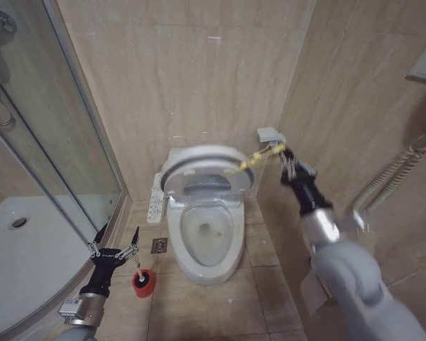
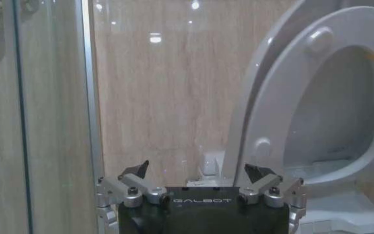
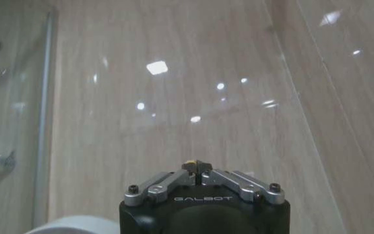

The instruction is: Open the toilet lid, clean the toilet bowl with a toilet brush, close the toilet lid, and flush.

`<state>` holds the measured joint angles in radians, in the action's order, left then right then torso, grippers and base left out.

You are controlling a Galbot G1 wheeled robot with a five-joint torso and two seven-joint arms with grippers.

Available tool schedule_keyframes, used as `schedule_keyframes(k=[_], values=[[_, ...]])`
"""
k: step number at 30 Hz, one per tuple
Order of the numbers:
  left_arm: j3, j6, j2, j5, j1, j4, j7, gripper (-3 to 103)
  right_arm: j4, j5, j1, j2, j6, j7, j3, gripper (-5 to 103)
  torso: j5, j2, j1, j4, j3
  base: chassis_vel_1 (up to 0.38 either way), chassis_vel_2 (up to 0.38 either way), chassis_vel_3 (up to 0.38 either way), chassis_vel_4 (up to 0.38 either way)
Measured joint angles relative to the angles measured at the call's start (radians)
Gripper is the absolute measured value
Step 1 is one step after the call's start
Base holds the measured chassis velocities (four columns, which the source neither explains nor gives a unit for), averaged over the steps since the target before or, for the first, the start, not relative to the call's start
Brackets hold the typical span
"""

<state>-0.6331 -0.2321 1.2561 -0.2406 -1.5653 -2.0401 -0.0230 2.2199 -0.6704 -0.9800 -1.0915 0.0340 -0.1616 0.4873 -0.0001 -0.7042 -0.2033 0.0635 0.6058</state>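
Observation:
The toilet lid (image 1: 199, 158) is tipped up toward the back wall, and the ring seat (image 2: 284, 112) is raised with it. A yellow loop tag (image 1: 250, 162) runs taut from the lid's edge to my right gripper (image 1: 282, 153), which is shut on it; the yellow end sits pinched between the fingertips (image 3: 196, 168). The toilet bowl (image 1: 207, 238) lies uncovered, with a yellowish stain inside. The toilet brush (image 1: 138, 268) stands in its red cup (image 1: 143, 284) on the floor left of the bowl. My left gripper (image 1: 115, 243) hangs open just left of and above the brush handle, with nothing between its fingers (image 2: 200, 173).
A curved glass shower door (image 1: 71, 156) and a white shower tray (image 1: 28, 256) stand close on the left. A floor drain (image 1: 159, 246) lies beside the bowl, and a control panel (image 1: 155, 199) is on the toilet's left side. A grey wall fitting (image 1: 270, 133) and a coiled hose (image 1: 397, 170) are on the right wall.

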Motion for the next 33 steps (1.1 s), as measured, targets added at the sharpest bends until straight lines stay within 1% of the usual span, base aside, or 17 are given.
schedule_keyframes(k=[1,2,3,4,5,7,9,11,13,14,18,19,23,24,25,28,33], values=[[0.000,0.000,0.000,0.000,0.000,0.000,0.000,100,-0.044,-0.010,0.071,-0.013,0.002,-0.006,-0.017,1,0.0003,0.000,0.000,0.0008,0.000,0.000,0.000,0.000,0.000],[0.000,0.000,0.000,0.000,0.000,0.000,0.000,100,-0.072,-0.014,0.108,-0.025,0.005,-0.011,-0.029,1,0.0002,0.000,0.000,0.0006,0.000,0.000,0.000,0.000,0.000],[0.000,0.000,0.000,0.000,0.000,0.000,0.000,100,-0.123,-0.033,0.200,-0.056,0.022,-0.029,-0.053,1,0.0002,0.000,0.000,0.0000,0.000,0.000,0.000,0.000,0.000],[0.000,0.000,0.000,0.000,0.000,0.000,0.000,100,-0.123,-0.033,0.200,-0.056,0.022,-0.029,-0.053,1,0.0002,0.000,0.000,0.0000,0.000,0.000,0.000,0.000,0.000],[0.000,0.000,0.000,0.000,0.000,0.000,0.000,100,-0.150,-0.062,0.261,-0.082,0.044,-0.057,-0.071,1,0.0001,0.000,0.000,0.0005,0.000,0.000,0.000,0.000,0.000],[0.000,0.000,0.000,0.000,0.000,0.000,0.000,100,-0.190,-0.116,0.358,-0.130,0.089,-0.128,-0.102,1,-0.0002,0.000,0.000,0.0001,0.000,0.000,0.000,0.000,0.000],[0.000,0.000,0.000,0.000,0.000,0.000,0.000,100,-0.199,-0.136,0.387,-0.146,0.102,-0.155,-0.113,1,-0.0003,0.000,0.000,0.0004,0.000,0.000,0.000,0.000,0.000],[0.000,0.000,0.000,0.000,0.000,0.000,0.000,100,-0.223,-0.170,0.441,-0.187,0.117,-0.207,-0.139,1,-0.0002,0.000,0.000,0.0007,0.000,0.000,0.000,0.000,0.000],[0.000,0.000,0.000,0.000,0.000,0.000,0.000,100,-0.266,-0.176,0.494,-0.229,0.114,-0.216,-0.156,1,-0.0003,0.000,0.000,0.0006,0.000,0.000,0.000,0.000,0.000],[0.000,0.000,0.000,0.000,0.000,0.000,0.000,100,-0.266,-0.176,0.494,-0.229,0.114,-0.216,-0.156,1,-0.0003,0.000,0.000,0.0006,0.000,0.000,0.000,0.000,0.000],[0.000,0.000,0.000,0.000,0.000,0.000,0.000,100,-0.425,-0.090,0.600,-0.301,0.018,-0.144,-0.171,1,-0.0002,0.000,0.000,0.0005,0.000,0.000,0.000,0.000,0.000],[0.000,0.000,0.000,0.000,0.000,0.000,0.000,100,-0.425,-0.090,0.600,-0.301,0.018,-0.144,-0.171,1,-0.0002,0.000,0.000,0.0005,0.000,0.000,0.000,0.000,0.000],[0.000,0.000,0.000,0.000,0.000,0.000,0.000,100,-0.617,0.034,0.706,-0.368,-0.120,-0.053,-0.187,1,-0.0003,0.000,0.000,0.0008,0.000,0.000,0.000,0.000,0.000],[0.000,0.000,0.000,0.000,0.000,0.000,0.000,100,-0.617,0.034,0.706,-0.368,-0.120,-0.053,-0.187,1,-0.0003,0.000,0.000,0.0008,0.000,0.000,0.000,0.000,0.000],[0.000,0.000,0.000,0.000,0.000,0.000,0.000,100,-0.687,0.077,0.744,-0.387,-0.166,-0.031,-0.196,1,-0.0001,0.000,0.000,0.0007,0.000,0.000,0.000,0.000,0.000],[0.000,0.000,0.000,0.000,0.000,0.000,0.000,100,-0.815,0.144,0.810,-0.415,-0.245,0.000,-0.221,1,-0.0003,0.000,0.000,0.0007,0.000,0.000,0.000,0.000,0.000],[0.000,0.000,0.000,0.000,0.000,0.000,0.000,100,-0.883,0.170,0.850,-0.406,-0.279,0.014,-0.244,1,-0.0002,0.000,0.000,0.0010,0.000,0.000,0.000,0.000,0.000]])
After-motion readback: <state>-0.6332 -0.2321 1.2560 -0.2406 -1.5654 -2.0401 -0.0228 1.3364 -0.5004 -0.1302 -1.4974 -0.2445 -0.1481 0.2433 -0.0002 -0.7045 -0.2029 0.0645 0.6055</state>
